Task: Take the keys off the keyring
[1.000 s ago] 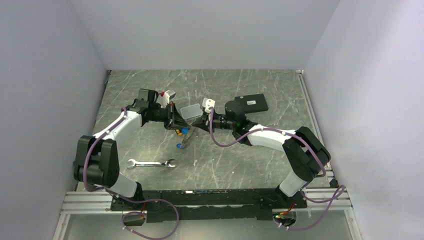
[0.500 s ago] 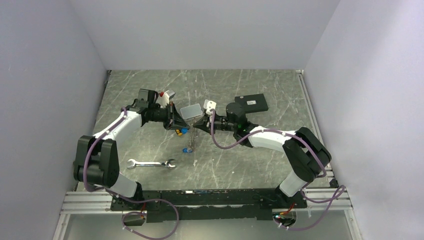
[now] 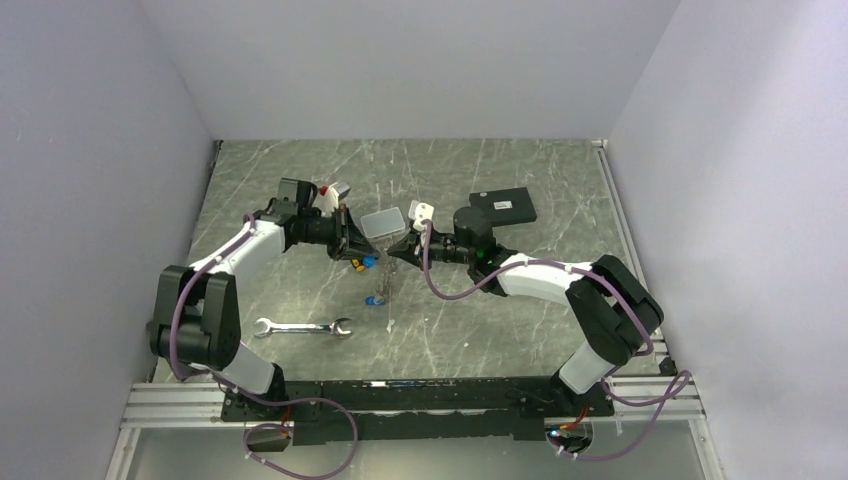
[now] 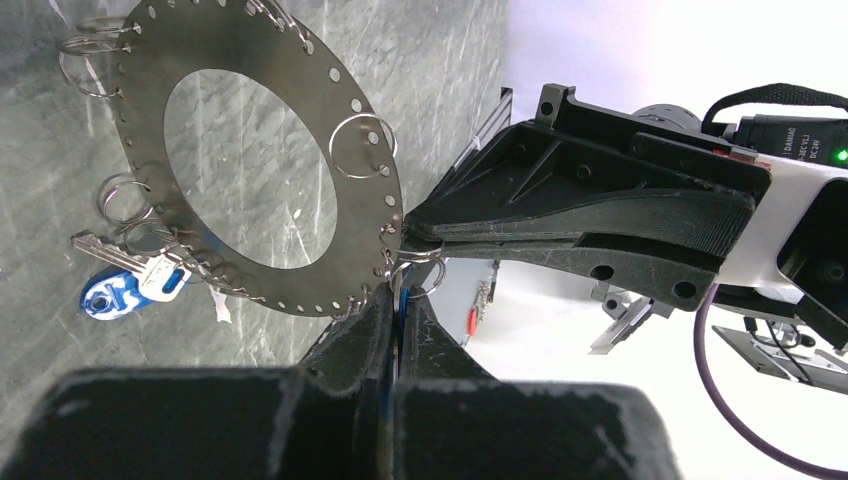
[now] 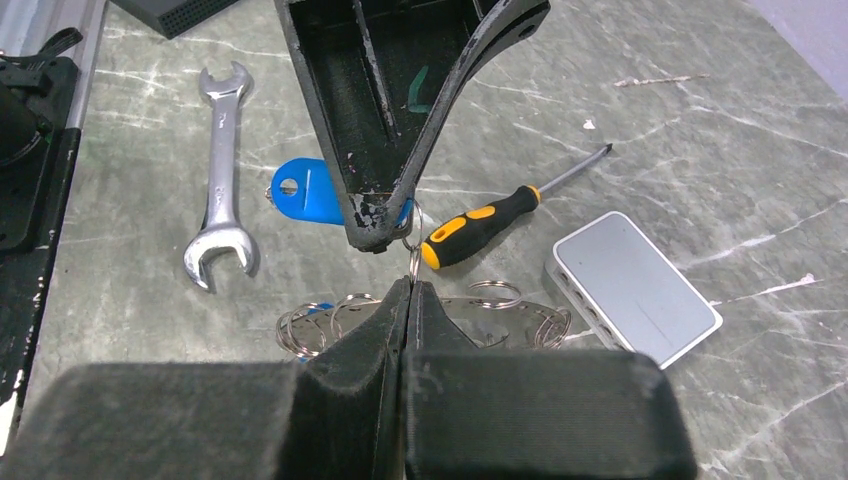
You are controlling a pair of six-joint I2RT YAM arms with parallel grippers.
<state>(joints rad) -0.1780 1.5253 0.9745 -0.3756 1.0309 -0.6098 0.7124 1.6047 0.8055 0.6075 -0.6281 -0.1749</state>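
The keyring (image 4: 330, 235) (image 3: 381, 280) is a flat grey metal ring with holes and small split rings along its rim; it hangs between my two grippers. My left gripper (image 4: 400, 300) is shut on the blue head of a key (image 5: 310, 192) hooked to the rim. My right gripper (image 5: 410, 285) is shut on the ring's rim right opposite, with a small split ring poking out of its tips. Another blue-headed key (image 4: 115, 295) dangles from the ring's low side (image 3: 375, 299). In the top view the left gripper (image 3: 352, 245) and right gripper (image 3: 393, 250) nearly touch.
A silver wrench (image 3: 300, 327) lies near the front left. A yellow-and-black screwdriver (image 5: 490, 220) lies under the grippers. A white box (image 3: 380, 222) sits just behind them, a dark flat box (image 3: 503, 208) at the back right. A small red-and-white part is mounted on the left gripper.
The keyring has swung from a tilt to hanging straight down, and its dangling blue key moved a little right. The right gripper shifted slightly right; both stay shut.
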